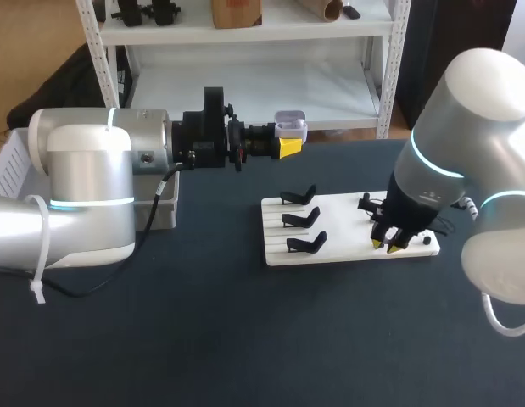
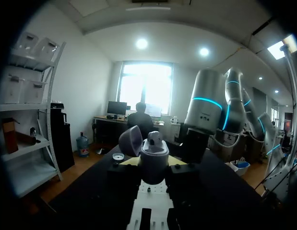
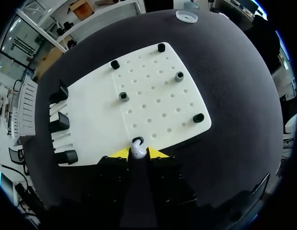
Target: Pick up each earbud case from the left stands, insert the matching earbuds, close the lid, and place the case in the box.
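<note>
Lifting the earbud [image 3: 137,149] straight off the white board [image 3: 158,91] seems safest; right claw [image 3: 137,154] pinches it. Left claw [image 1: 287,146] grips the open case [image 1: 290,127] beyond the board.

Your dark bench [image 1: 203,339] stands in front of a white metal shelf unit [image 1: 245,30], with light wooden floor [image 1: 41,42] beside it. The left wrist view gives you a bright window [image 2: 146,86] in the far wall, two round ceiling lights [image 2: 142,43], a desk [image 2: 110,120] carrying a monitor [image 2: 116,107], and a blue water bottle [image 2: 82,143] on the floor.
</note>
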`<state>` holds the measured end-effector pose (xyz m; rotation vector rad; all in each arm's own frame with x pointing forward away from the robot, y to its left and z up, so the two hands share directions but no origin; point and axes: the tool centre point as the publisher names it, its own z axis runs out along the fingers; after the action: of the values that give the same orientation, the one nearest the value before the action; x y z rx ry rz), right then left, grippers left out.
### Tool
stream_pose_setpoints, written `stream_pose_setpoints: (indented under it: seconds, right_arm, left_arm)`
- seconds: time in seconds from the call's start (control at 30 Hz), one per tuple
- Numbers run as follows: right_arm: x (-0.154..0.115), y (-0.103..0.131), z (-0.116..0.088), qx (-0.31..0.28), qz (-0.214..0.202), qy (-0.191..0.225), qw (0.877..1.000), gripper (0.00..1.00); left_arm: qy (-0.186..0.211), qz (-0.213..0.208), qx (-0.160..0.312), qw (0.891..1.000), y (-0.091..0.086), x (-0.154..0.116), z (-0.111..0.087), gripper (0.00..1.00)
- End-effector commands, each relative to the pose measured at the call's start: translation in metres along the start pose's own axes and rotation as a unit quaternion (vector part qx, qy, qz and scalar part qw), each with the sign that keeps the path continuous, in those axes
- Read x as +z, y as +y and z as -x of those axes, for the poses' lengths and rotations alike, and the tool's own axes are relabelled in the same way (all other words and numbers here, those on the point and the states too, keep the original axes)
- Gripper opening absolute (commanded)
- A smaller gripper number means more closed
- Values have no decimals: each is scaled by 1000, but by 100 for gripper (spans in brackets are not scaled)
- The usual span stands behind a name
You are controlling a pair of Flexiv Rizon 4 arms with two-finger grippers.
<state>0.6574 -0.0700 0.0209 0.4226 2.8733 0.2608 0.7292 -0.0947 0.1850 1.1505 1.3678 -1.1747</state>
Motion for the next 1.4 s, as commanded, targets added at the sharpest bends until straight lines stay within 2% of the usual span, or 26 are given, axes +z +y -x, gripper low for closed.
stream_pose_setpoints:
  seconds: [0.03, 0.13, 0.3, 0.37, 0.43, 0.57, 0.73, 0.93, 1.1, 1.23, 1.4]
  right_arm:
    - [-3, 1, -1, 3, -2, -1, 1000, 0]
    - [-9, 1, 0, 13, -2, 7, 1000, 0]
    - [-40, 6, -1, 5, 1, 25, 1000, 0]
    - [-55, 10, -4, -17, -18, 29, 999, 0]
    - [-74, 15, -8, -34, -29, 50, 998, 0]
    - [-118, 31, -16, -98, -22, 75, 992, 0]
    - [-165, 57, -21, -168, -10, 82, 982, 0]
    - [-211, 100, -28, -218, 19, 107, 970, 0]
    - [-233, 135, -24, -277, 23, 101, 955, 0]
    - [-241, 159, -15, -315, 13, 82, 946, 0]
    - [-244, 180, -3, -357, 5, 76, 931, 0]
  left_arm:
    - [-1, 3, 1, 1000, -2, 0, 0, 0]
    - [-1, 3, 1, 1000, -2, 0, 0, 0]
    - [-1, 3, 1, 1000, -2, 0, 0, 0]
    - [-1, 3, 1, 1000, -2, 0, 0, 0]
    - [-1, 3, 1, 1000, -2, 0, 0, 0]
    - [-1, 3, 1, 1000, -2, 0, 0, 0]
    - [-1, 3, 1, 1000, -2, 0, 0, 0]
    - [-1, 3, 1, 1000, -2, 0, 0, 0]
    - [-1, 3, 1, 1000, -2, 0, 0, 0]
    - [-1, 3, 1, 1000, -2, 0, 0, 0]
    - [-1, 3, 1, 1000, -2, 0, 0, 0]
